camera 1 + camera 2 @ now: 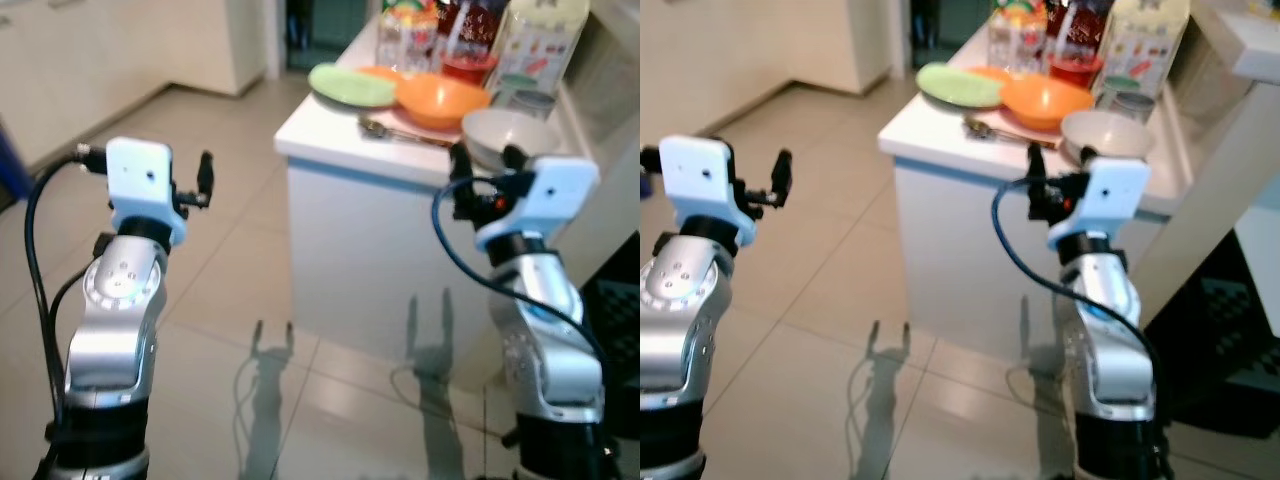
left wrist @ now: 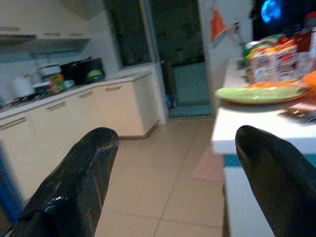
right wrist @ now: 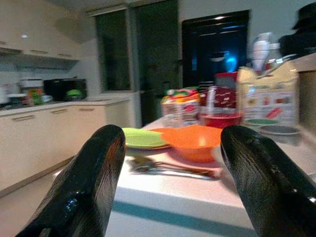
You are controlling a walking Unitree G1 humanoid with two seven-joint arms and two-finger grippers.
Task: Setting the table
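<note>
Presently, on the white counter: a green plate at the near corner, an orange bowl just beside it and partly overlapping an orange plate behind, a pale grey bowl nearer the right edge, and cutlery, type unclear, lying in front of the orange bowl. Behind these stand a red container, green and grey cups and printed food packets, crowded together at the counter's back. Left claw: raised over the tiled floor, well apart from the counter's near corner, fingers spread wide, holding nothing. Right claw: raised just before the counter's front edge, level with the tableware and aimed toward the cutlery and orange bowl, fingers likewise spread wide, empty. Beyond, a run of cream cabinets with small appliances on top, and a dark doorway.
</note>
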